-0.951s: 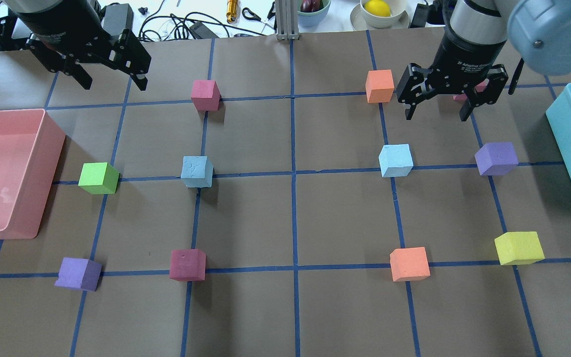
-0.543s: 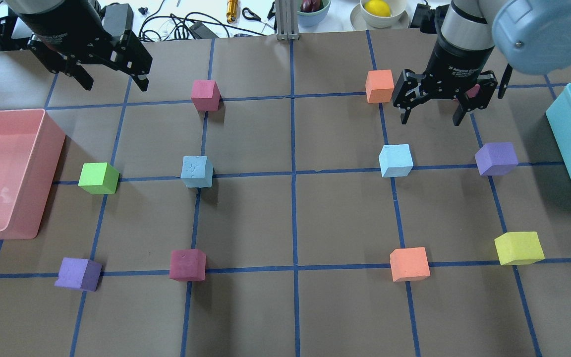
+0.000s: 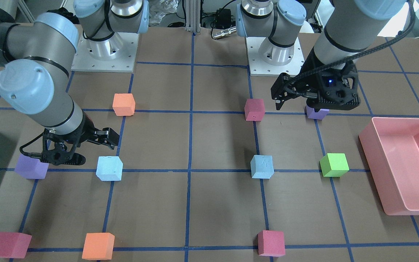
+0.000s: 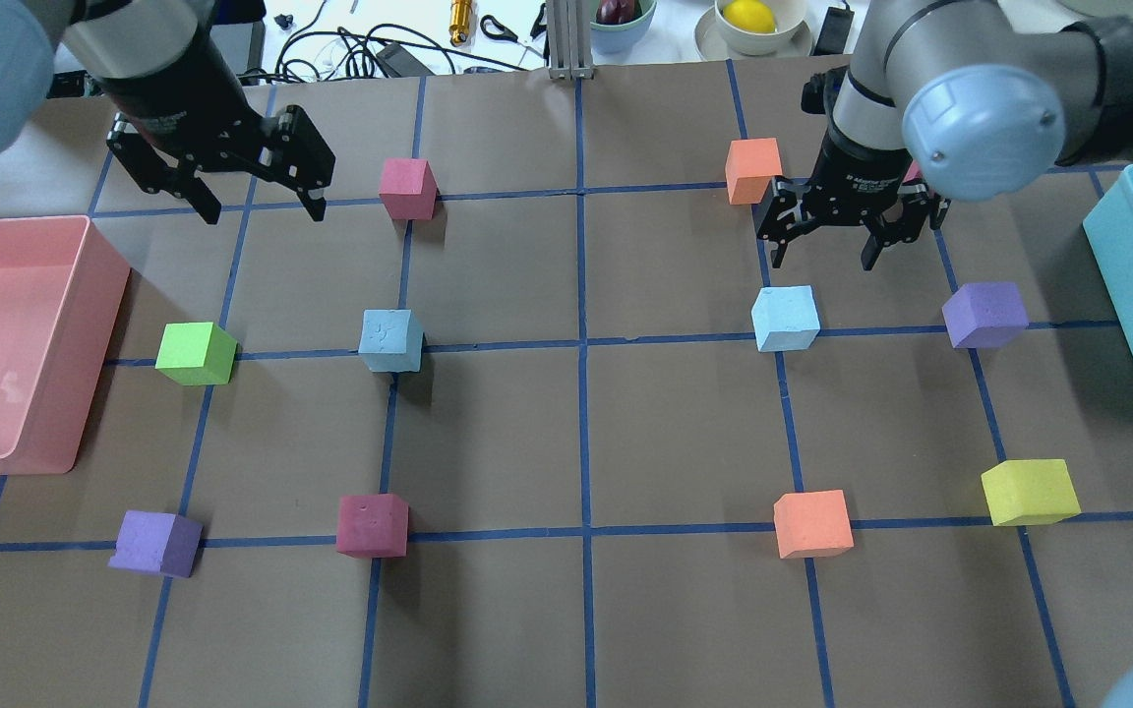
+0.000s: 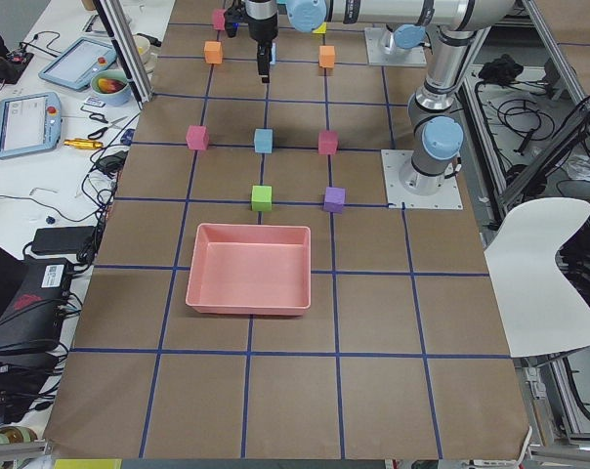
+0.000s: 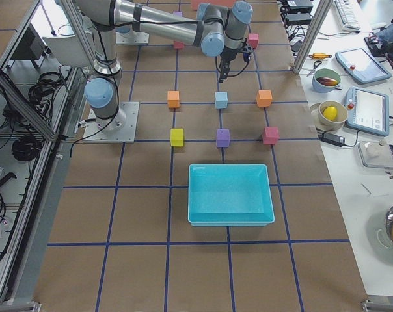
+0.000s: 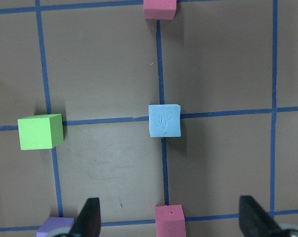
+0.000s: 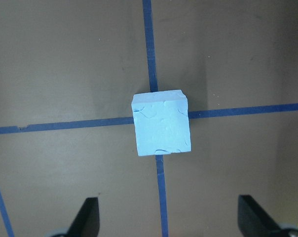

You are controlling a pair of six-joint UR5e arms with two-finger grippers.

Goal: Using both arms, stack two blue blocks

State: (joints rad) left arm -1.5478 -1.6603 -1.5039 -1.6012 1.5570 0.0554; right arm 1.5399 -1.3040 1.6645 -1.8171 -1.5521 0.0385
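Left blue block (image 4: 390,340) and right blue block (image 4: 785,318) are being left well apart on the table (image 4: 675,433). Each is sitting on a crossing of the tape lines (image 4: 583,433), one on the robot's left half and one on its right, and neither is being touched. The right gripper (image 4: 821,262) is being held above the right blue block, clear of it, with its fingers spread wide and empty. In the right wrist view the block is being framed large between the two fingertips. The left gripper (image 4: 262,211) is being held higher up, likewise spread and empty. In its wrist view the left blue block is being shown small and central. A green cube (image 4: 195,353) is lying between the left blue block and the pink bin (image 4: 104,295). A purple cube (image 4: 984,315) is lying between the right blue block and the teal bin (image 4: 1132,295).
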